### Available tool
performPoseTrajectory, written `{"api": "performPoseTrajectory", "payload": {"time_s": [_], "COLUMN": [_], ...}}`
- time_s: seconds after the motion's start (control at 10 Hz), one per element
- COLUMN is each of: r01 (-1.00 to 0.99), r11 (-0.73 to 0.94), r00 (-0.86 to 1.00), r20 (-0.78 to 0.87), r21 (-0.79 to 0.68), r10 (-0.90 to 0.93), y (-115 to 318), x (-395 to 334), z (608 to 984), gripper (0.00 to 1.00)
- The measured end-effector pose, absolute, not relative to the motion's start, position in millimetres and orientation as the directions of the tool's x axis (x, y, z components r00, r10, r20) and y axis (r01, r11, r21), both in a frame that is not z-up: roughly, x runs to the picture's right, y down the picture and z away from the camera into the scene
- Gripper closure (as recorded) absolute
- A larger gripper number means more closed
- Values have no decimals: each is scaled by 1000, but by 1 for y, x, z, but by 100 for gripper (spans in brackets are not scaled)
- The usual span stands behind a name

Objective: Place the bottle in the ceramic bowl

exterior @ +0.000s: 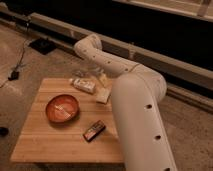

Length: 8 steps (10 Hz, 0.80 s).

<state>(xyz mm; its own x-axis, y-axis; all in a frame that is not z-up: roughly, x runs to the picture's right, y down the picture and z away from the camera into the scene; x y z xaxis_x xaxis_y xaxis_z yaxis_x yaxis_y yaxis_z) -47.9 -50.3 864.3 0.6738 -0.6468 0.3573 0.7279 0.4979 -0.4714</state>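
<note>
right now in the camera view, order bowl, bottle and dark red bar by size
1. ceramic bowl
2. bottle and dark red bar: look alike, bar nearer, so unranked
The gripper hangs beside the bottle.

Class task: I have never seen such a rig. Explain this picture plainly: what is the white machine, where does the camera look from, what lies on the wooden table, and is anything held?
The big white shape is a robot arm on a mobile base. It ends in a gripper, which hangs over the back of the wooden table. The single camera looks down on the table from above; its mounting is unknown. On the table lie a round orange-red ceramic bowl, a small pale bottle with a light label near the back edge, a pale packet and a small dark red oblong object. The bottle is outside the bowl, and the gripper seems to hold nothing.
</note>
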Motion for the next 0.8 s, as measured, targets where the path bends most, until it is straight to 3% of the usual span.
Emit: {"api": "performPoseTrajectory", "payload": {"time_s": [0.8], "r01": [755], "r11": [486], "r00": [652], "r20": [423], "r21": [-441], "r10": [-629], "y": [-20], "x": [-61], "z": [913], "gripper": [35]}}
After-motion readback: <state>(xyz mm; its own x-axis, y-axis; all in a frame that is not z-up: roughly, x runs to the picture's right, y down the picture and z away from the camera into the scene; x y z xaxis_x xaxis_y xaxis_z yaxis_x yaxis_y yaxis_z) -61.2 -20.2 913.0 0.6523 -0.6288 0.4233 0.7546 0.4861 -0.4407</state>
